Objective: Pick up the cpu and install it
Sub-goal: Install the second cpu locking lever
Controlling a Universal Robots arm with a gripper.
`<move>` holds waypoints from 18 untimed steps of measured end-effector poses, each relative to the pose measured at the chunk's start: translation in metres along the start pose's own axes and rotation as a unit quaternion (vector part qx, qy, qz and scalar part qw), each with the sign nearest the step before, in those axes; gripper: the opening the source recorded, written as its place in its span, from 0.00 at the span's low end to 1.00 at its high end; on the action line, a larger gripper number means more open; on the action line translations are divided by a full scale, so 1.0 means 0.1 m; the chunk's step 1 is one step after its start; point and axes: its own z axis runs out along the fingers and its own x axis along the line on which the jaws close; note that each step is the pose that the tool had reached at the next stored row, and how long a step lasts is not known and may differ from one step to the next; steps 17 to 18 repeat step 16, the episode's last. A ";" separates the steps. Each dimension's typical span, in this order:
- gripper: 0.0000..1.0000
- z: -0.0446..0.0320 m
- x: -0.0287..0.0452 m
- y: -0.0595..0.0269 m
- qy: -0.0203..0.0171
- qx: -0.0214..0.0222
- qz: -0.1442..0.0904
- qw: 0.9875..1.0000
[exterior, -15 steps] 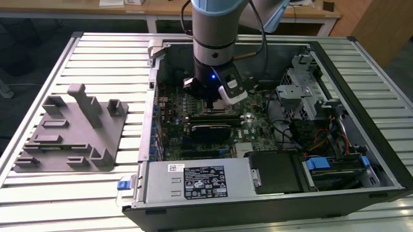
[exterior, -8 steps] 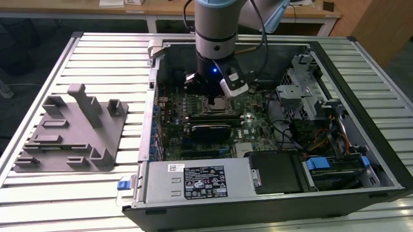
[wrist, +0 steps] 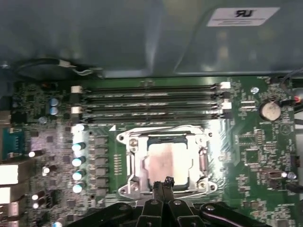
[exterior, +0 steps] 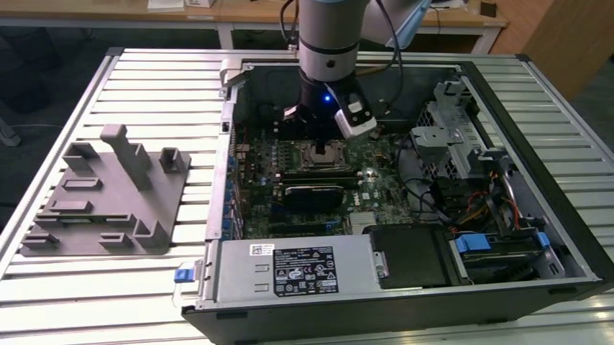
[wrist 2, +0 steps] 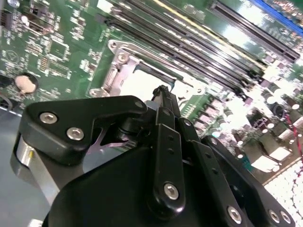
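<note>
The cpu lies flat inside the metal socket frame on the green motherboard, its pale silver top facing up. It also shows as a bright patch in the second wrist view. My gripper hangs just above the cpu's near edge with its two black fingers pressed together and nothing between them. In the second wrist view the joined fingertips stand over the socket's rim. In the exterior view the gripper reaches down into the open computer case over the socket.
Black memory slots run beside the socket, and a row of silver capacitors on another side. The case walls, drive cage and power supply surround the board. A grey plastic fixture stands on the slatted table at the exterior view's left.
</note>
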 end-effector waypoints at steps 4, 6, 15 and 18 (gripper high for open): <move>0.11 0.007 -0.086 0.033 0.000 0.003 0.000 1.000; 0.11 0.008 -0.093 0.047 0.000 0.003 0.000 1.000; 0.11 0.012 -0.093 0.091 0.000 0.003 0.000 1.000; 0.11 0.012 -0.093 0.091 0.000 0.003 0.000 1.000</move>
